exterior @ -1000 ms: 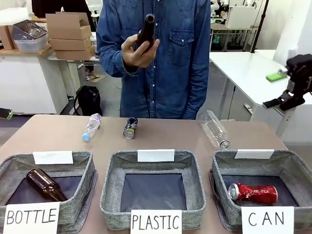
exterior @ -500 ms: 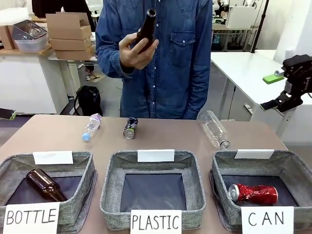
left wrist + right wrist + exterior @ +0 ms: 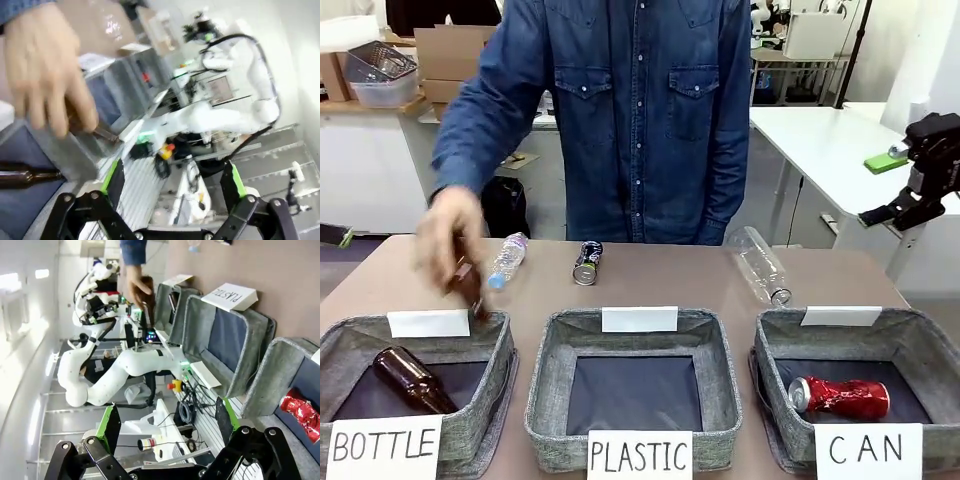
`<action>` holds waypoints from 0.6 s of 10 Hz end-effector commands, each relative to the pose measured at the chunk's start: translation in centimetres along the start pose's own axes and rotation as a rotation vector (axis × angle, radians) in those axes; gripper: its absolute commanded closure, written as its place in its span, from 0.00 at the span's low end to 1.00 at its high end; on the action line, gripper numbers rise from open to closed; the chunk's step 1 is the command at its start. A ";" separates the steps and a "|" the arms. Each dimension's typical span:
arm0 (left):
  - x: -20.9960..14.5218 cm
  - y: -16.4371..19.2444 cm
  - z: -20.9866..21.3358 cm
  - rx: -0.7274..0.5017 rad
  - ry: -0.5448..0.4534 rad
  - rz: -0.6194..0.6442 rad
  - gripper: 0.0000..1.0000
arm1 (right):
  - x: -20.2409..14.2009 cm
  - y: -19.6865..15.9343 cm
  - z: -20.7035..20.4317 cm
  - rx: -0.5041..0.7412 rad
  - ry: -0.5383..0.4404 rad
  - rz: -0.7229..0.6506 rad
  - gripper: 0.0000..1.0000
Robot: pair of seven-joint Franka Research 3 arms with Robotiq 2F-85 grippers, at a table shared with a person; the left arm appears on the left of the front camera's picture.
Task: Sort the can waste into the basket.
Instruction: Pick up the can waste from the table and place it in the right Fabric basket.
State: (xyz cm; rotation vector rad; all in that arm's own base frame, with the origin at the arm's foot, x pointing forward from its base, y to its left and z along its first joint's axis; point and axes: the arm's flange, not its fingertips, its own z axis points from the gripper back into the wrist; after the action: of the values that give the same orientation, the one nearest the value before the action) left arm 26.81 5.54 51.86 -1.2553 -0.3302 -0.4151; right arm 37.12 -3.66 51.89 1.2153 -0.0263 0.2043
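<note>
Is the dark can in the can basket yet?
Out: the dark can lies on the table beyond the PLASTIC basket, apart from the CAN basket.

The crushed red can (image 3: 840, 396), at five o'clock, is shiny creased metal; the dark can (image 3: 587, 263), toward twelve, shows a bright silver end. The bench (image 3: 660, 285) is smooth matt brown. The basket (image 3: 932, 345) is rough grey woven cloth with smooth dark lining, its sign (image 3: 869, 451) matt white paper. The brown bottle (image 3: 410, 379) at seven o'clock is glossy glass.
</note>
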 end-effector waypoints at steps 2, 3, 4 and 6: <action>-4.3 -8.2 5.8 0.212 -0.099 -0.096 0.00 | 0.1 0.1 0.3 -0.007 0.013 0.016 0.00; -6.3 -9.7 7.2 0.249 -0.142 -0.082 0.00 | 0.1 0.1 0.3 -0.007 0.013 0.016 0.00; -7.6 -10.3 7.5 0.256 -0.187 -0.094 0.00 | 0.1 0.1 0.3 -0.007 0.013 0.016 0.00; -8.2 -10.1 7.5 0.242 -0.181 -0.096 0.00 | 0.1 0.1 0.3 -0.007 0.013 0.016 0.00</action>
State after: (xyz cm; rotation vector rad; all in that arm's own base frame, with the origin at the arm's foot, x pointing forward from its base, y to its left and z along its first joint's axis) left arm 13.82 11.72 59.76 -1.0251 -0.6158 -0.3352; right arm 37.16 -3.60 51.86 1.2142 -0.0240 0.2049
